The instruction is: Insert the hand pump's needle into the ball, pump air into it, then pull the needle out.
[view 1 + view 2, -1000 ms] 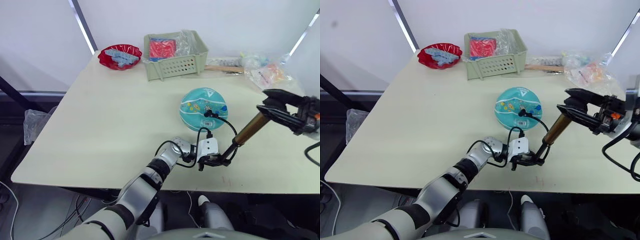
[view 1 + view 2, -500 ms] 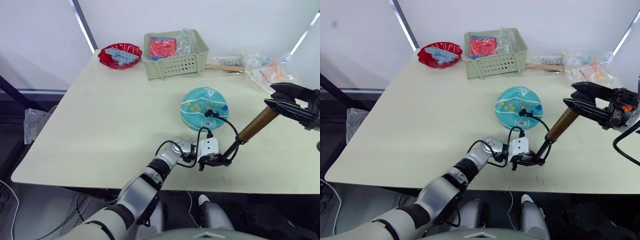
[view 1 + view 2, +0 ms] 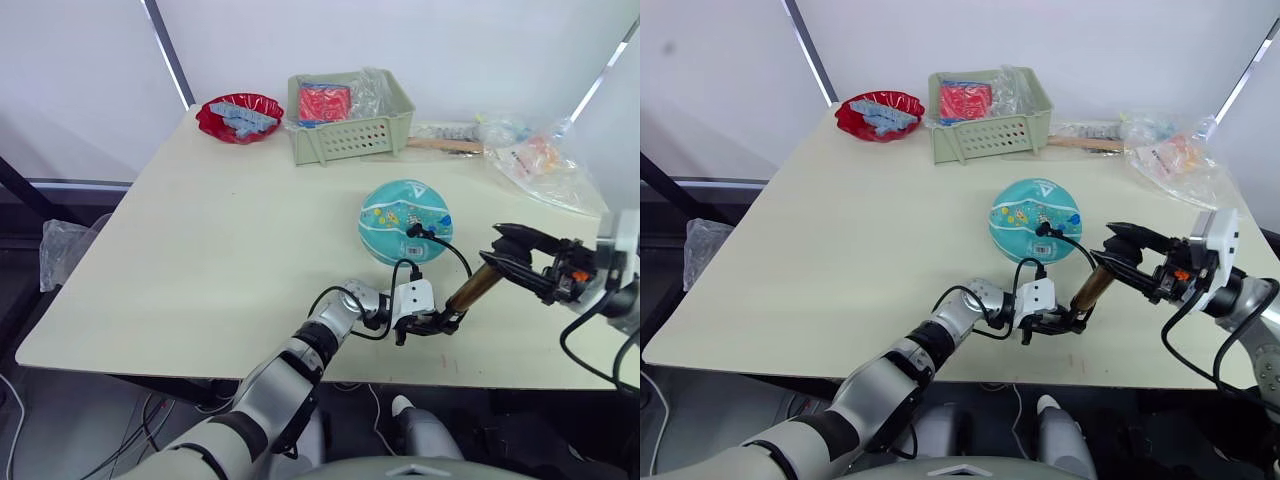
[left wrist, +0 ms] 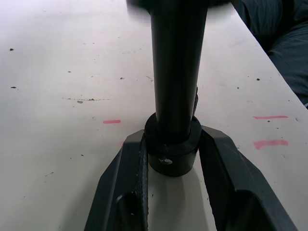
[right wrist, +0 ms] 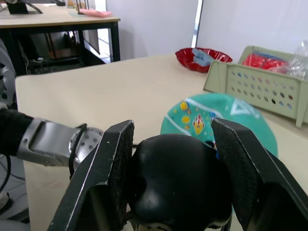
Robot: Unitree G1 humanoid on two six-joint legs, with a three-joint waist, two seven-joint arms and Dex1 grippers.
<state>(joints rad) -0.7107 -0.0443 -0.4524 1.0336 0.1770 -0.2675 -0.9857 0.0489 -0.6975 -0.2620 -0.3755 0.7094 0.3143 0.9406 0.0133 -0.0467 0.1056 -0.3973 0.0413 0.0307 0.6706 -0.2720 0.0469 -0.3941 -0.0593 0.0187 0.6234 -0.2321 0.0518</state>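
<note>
The teal ball [image 3: 405,220] rests on the table, right of centre. A thin black hose loops from the hand pump [image 3: 470,290] to a small black fitting [image 3: 413,232] that sits against the ball beside its white label; the needle pin is hidden. The pump leans up to the right. My left gripper [image 3: 437,325] is shut on its black base cap [image 4: 173,149] at the table surface. The right gripper [image 3: 505,255] is shut on the black handle [image 5: 175,185] at the upper end, with the ball [image 5: 240,120] just beyond it.
A red bowl [image 3: 238,115] and a pale green basket [image 3: 350,110] stand at the far edge. Crumpled plastic bags [image 3: 540,160] and a wooden stick [image 3: 445,145] lie at the far right. The table's front edge [image 3: 400,375] is close below the pump's base.
My right gripper has driven the handle down and left toward the base, so less of the bronze barrel shows. Left gripper, ball and hose hold their places. The camera shifted slightly.
</note>
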